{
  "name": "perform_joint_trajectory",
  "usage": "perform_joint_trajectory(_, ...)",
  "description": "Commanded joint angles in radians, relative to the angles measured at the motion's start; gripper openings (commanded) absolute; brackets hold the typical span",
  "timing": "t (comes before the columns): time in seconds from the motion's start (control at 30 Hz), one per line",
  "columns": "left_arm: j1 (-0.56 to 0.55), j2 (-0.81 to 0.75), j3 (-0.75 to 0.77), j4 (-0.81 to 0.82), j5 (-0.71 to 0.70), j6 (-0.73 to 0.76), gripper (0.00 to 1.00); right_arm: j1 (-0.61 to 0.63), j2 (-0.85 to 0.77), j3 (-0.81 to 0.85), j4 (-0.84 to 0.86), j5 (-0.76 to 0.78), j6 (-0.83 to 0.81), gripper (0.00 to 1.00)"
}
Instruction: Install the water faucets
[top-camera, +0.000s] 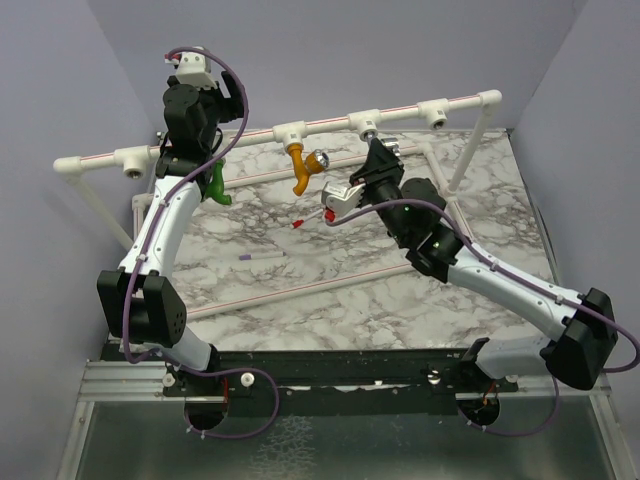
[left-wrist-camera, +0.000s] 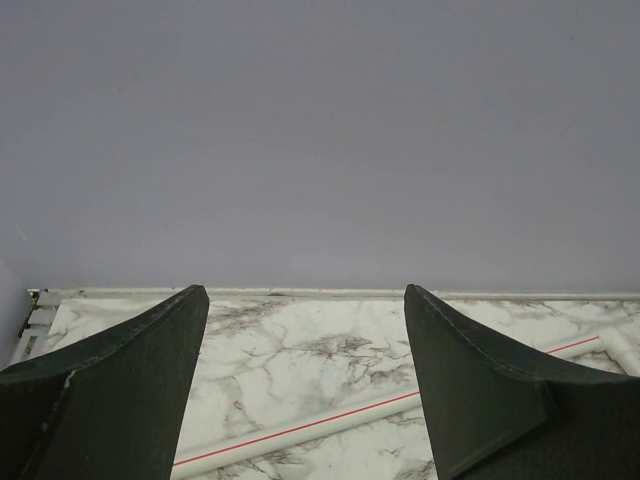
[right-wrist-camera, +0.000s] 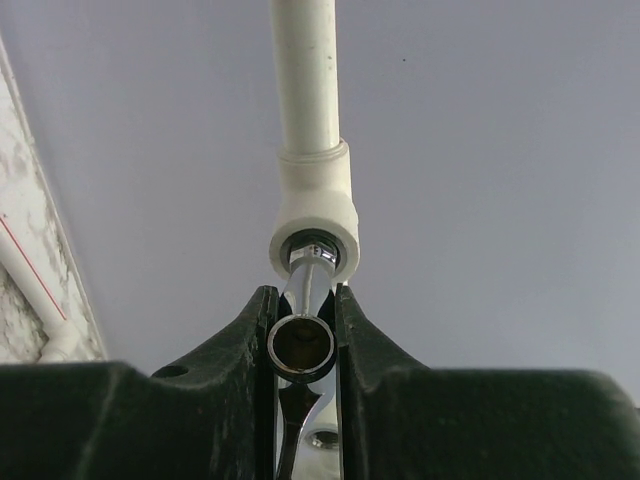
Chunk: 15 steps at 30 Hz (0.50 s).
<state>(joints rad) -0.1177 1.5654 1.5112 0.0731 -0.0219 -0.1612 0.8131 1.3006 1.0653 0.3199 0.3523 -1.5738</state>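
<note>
Overhead camera high, near side, over the table (top-camera: 350, 310); wrist cameras close, toward the back wall (left-wrist-camera: 320, 130); table shared.

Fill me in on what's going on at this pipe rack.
The right gripper is shut on the grey metal tap, holding the tap's end at the mouth of a white pipe joint on the rail. The orange tap hangs from the neighbouring joint. The green tap shows beside the left arm, but its mount is hidden. The left gripper is open and holds nothing.
</note>
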Motion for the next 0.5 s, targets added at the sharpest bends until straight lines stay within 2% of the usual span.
perform_joint_trajectory(0.0,-0.003,0.085,-0.103,-0.28,0.038,-0.012,0.81,0.013,0.03,-0.031,0.112,0.066,0.121,0.01)
perform_joint_trajectory(0.23,-0.002,0.088,-0.103,-0.28,0.04,-0.014,0.81,0.018,0.039,-0.034,0.169,0.077,0.369,0.0)
perform_joint_trajectory(0.47,-0.001,0.092,-0.101,-0.282,0.04,-0.014,0.81,0.018,0.022,-0.005,0.167,0.04,0.755,0.01)
